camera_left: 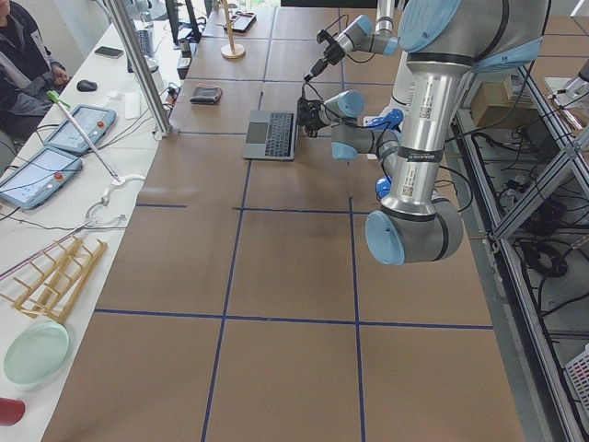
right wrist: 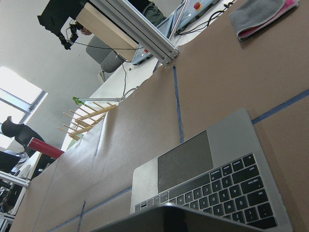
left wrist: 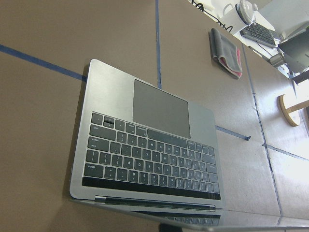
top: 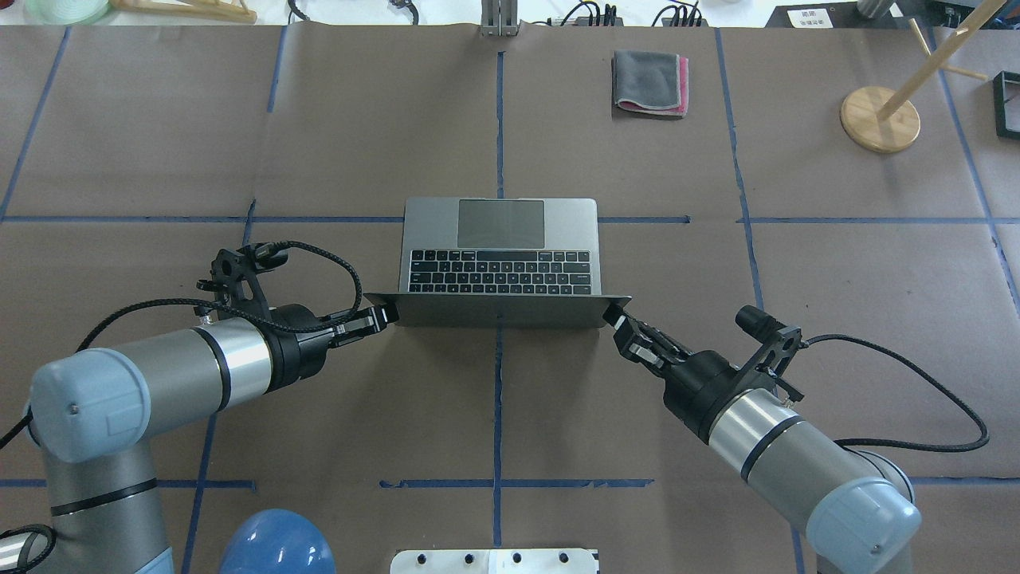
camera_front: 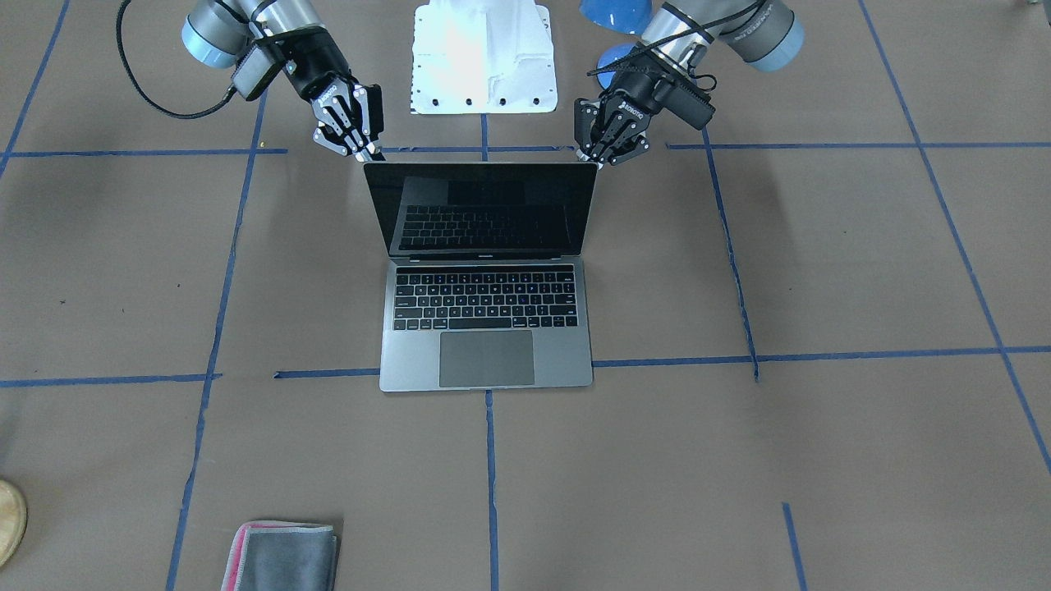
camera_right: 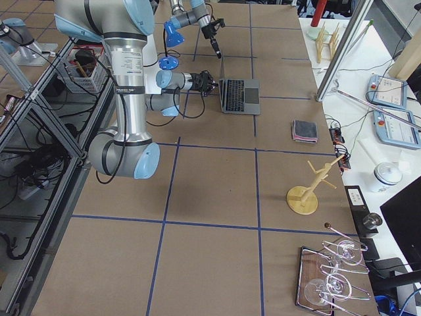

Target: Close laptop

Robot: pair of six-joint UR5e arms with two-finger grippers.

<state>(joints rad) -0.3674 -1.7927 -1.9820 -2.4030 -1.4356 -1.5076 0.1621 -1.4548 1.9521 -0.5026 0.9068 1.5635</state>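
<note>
The space-grey laptop (camera_front: 484,361) stands open in the middle of the table, its black screen facing away from the robot and its lid tilted back. It also shows in the overhead view (top: 502,239) and in both wrist views (left wrist: 149,154) (right wrist: 212,179). My left gripper (top: 390,313) (camera_front: 602,162) is at the lid's top corner on my left side, fingers together and touching the edge. My right gripper (top: 612,315) (camera_front: 371,154) is at the other top corner, fingers together as well. Both wrist views show their own fingertips; the lid's top edge runs along the bottom of both.
A folded grey-and-pink cloth (top: 649,82) lies beyond the laptop on the far side. A wooden stand on a round base (top: 879,118) is at the far right. A blue bowl (top: 275,546) and the white robot base plate (top: 494,562) are near my base.
</note>
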